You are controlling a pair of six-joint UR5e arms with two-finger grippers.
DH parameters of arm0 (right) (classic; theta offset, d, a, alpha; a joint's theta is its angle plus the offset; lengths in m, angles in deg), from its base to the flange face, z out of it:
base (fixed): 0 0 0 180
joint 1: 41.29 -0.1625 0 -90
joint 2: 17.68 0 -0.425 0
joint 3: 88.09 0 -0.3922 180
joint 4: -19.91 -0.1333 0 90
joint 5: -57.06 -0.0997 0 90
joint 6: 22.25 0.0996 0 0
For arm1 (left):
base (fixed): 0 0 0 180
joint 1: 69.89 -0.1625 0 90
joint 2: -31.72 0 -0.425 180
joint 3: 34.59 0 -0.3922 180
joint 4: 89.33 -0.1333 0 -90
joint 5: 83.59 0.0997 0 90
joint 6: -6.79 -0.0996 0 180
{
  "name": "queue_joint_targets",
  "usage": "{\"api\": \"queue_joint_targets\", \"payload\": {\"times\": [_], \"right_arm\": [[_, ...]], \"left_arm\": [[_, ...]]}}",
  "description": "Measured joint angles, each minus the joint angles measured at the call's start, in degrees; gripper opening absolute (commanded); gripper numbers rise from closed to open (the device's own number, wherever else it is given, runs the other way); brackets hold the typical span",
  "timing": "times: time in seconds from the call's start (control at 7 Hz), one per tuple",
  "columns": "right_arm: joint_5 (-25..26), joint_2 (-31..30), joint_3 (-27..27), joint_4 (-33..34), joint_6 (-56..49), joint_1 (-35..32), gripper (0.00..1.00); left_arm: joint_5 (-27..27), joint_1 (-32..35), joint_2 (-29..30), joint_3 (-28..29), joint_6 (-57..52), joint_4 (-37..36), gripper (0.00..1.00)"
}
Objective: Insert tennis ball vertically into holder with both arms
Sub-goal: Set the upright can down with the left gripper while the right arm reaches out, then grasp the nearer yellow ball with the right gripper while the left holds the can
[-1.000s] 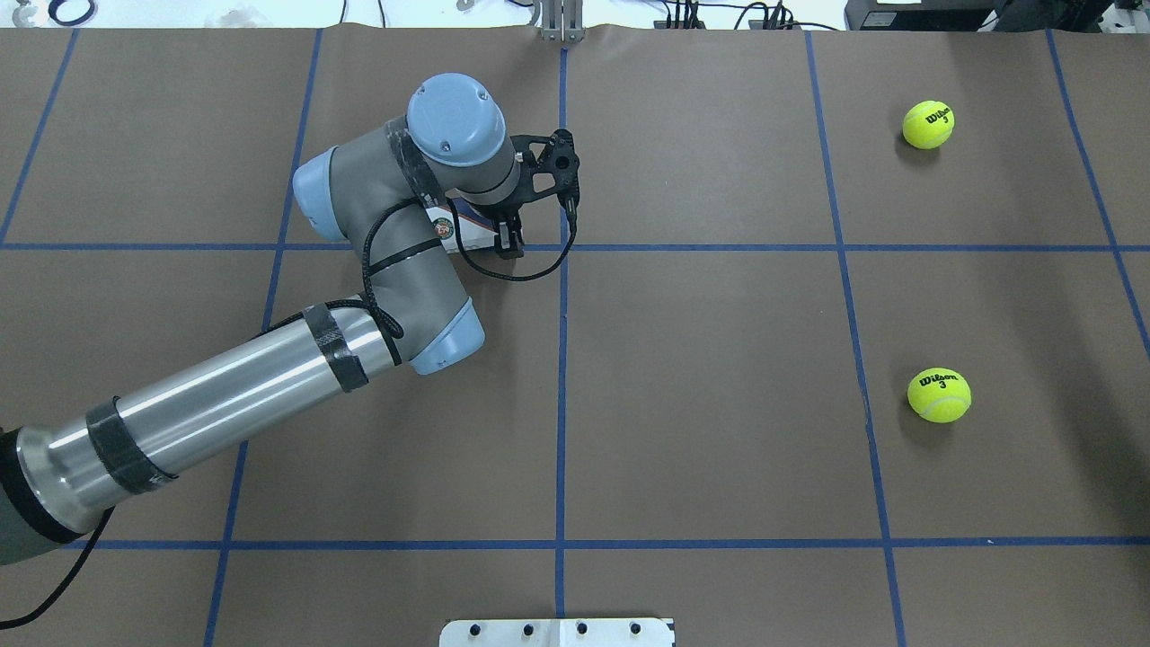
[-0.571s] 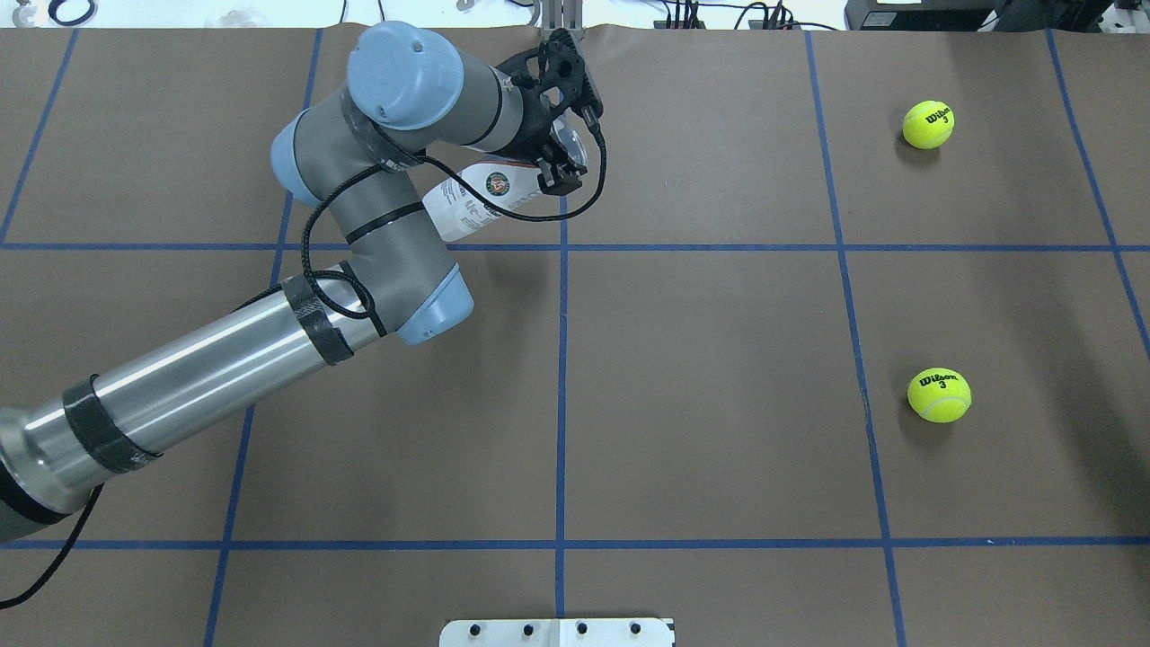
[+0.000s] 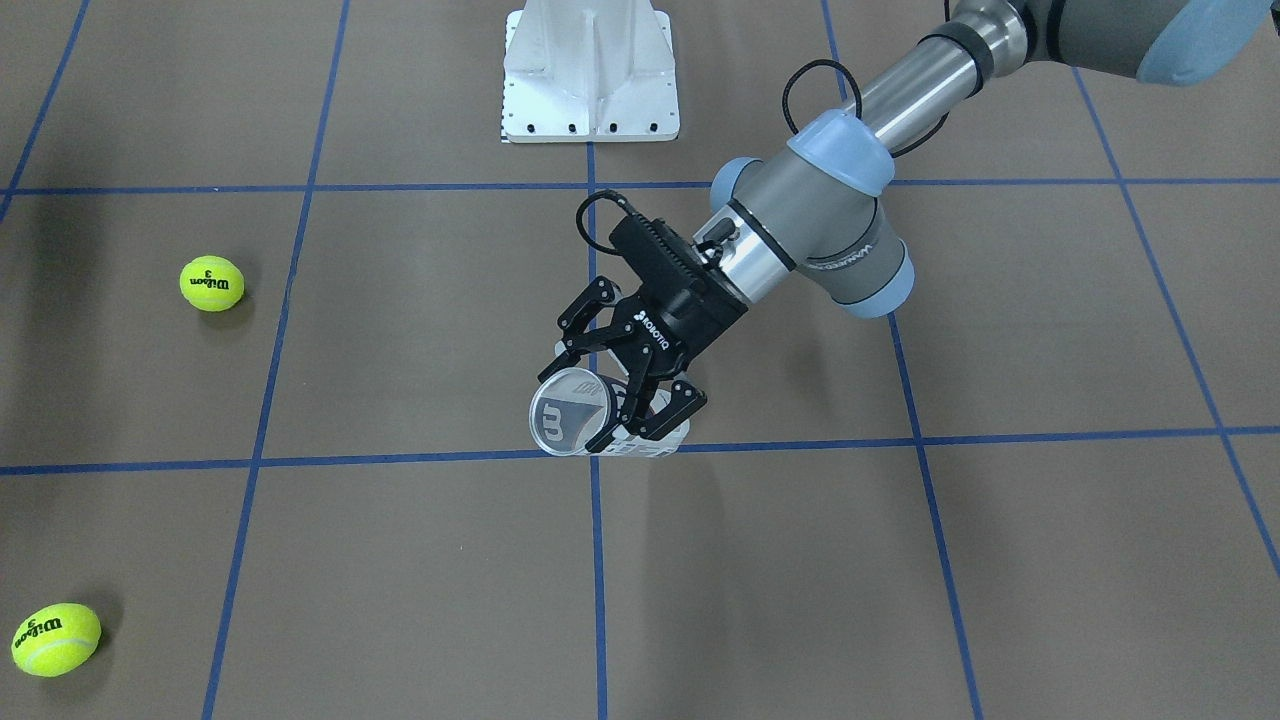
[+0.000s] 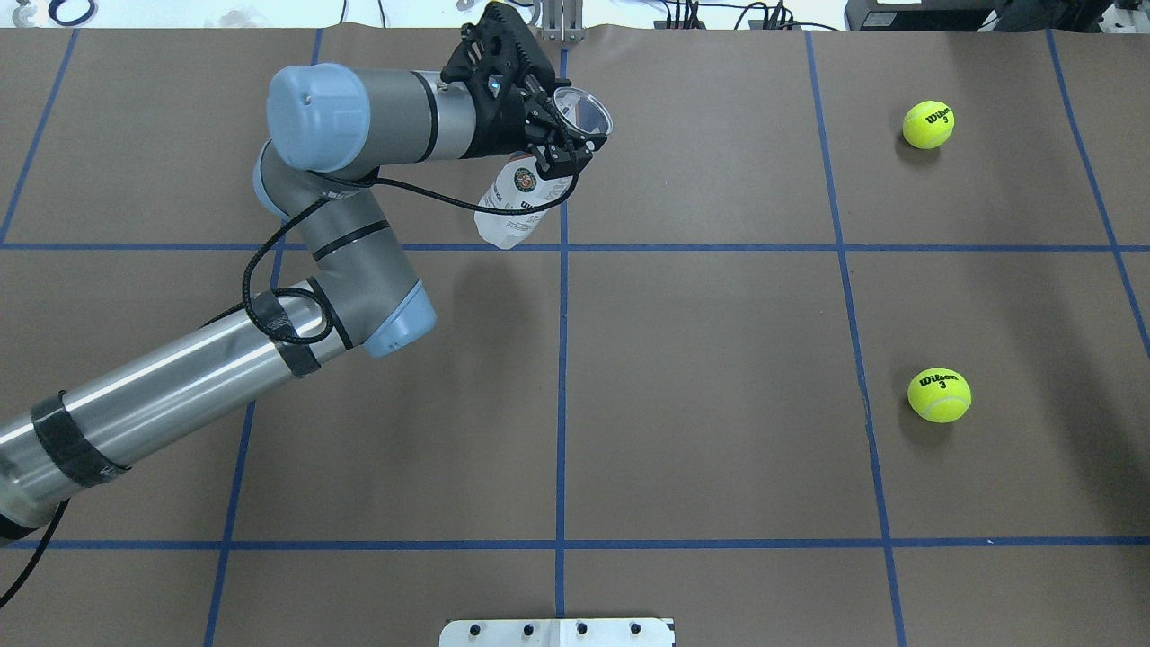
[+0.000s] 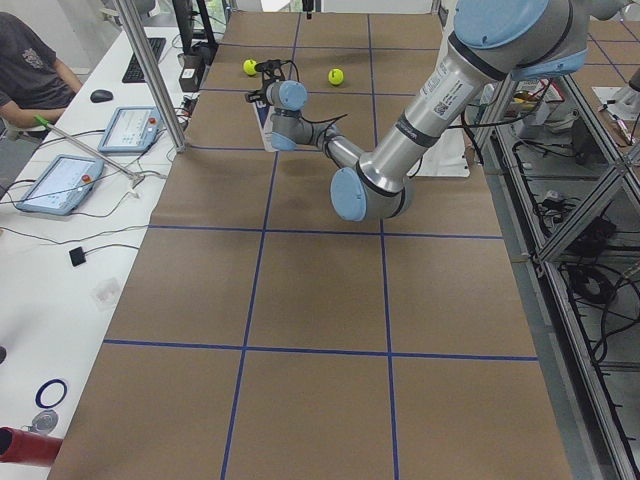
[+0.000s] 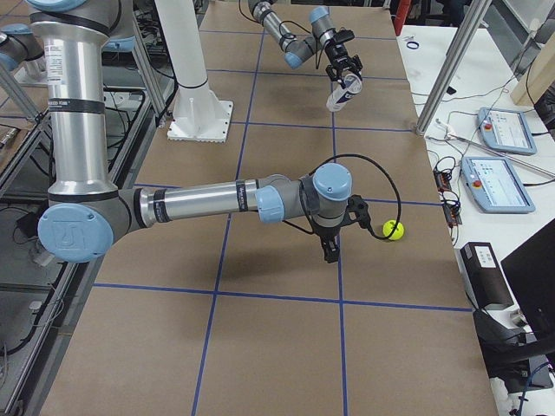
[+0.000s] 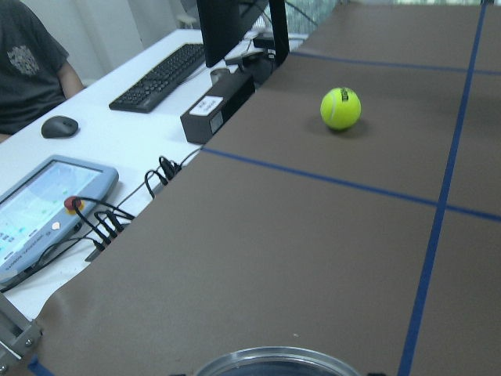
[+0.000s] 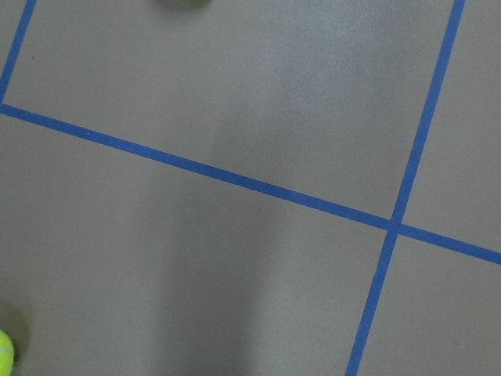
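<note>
The holder (image 4: 517, 198) is a clear can with a white label. It is off the table, tilted, with its open rim (image 4: 584, 112) uppermost. My left gripper (image 4: 550, 144) is shut on its upper part, and the front view shows this too (image 3: 590, 405). The rim shows at the bottom of the left wrist view (image 7: 270, 362). Two yellow tennis balls (image 4: 928, 124) (image 4: 939, 395) lie on the right side of the table. My right gripper (image 6: 332, 251) shows clearly in the exterior right view, pointing down near a ball (image 6: 394, 230). It is open.
The table (image 4: 719, 359) is brown paper with a blue tape grid. The white pedestal base (image 3: 590, 70) stands at the robot's edge. Beyond the far edge are a keyboard (image 7: 160, 74), a tablet (image 7: 47, 200) and a seated person.
My left arm has lifted the holder from lying low on the table, swung it toward the far edge and tipped it more upright. The balls have not moved.
</note>
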Motion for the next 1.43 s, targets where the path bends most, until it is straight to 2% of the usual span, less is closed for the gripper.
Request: {"api": "queue_joint_targets", "payload": {"times": [0.14,0.43,0.71,1.0,1.29,1.43], "right_arm": [[0.0,0.4,1.2,0.0,2.8,1.5,1.00],[0.0,0.6,4.6,0.0,14.3,6.0,1.00],[0.1,0.2,8.0,-0.1,26.0,9.7,1.00],[2.9,-0.1,9.4,-3.4,35.2,15.5,1.00],[7.0,-0.4,9.3,-10.3,44.8,22.1,1.00],[7.9,-0.8,9.3,-11.6,46.4,24.2,1.00]], "left_arm": [[3.3,-1.3,-1.0,0.0,1.9,6.3,0.75],[13.7,-7.2,-3.7,0.0,2.8,18.7,0.75],[22.9,-13.9,-4.9,0.0,1.8,26.1,0.75],[25.8,-17.2,-5.5,-0.3,-1.5,28.7,0.76],[26.2,-17.8,-6.7,-0.5,-3.8,29.6,0.76],[26.2,-17.9,-7.2,-0.6,-5.9,29.8,0.76]]}}
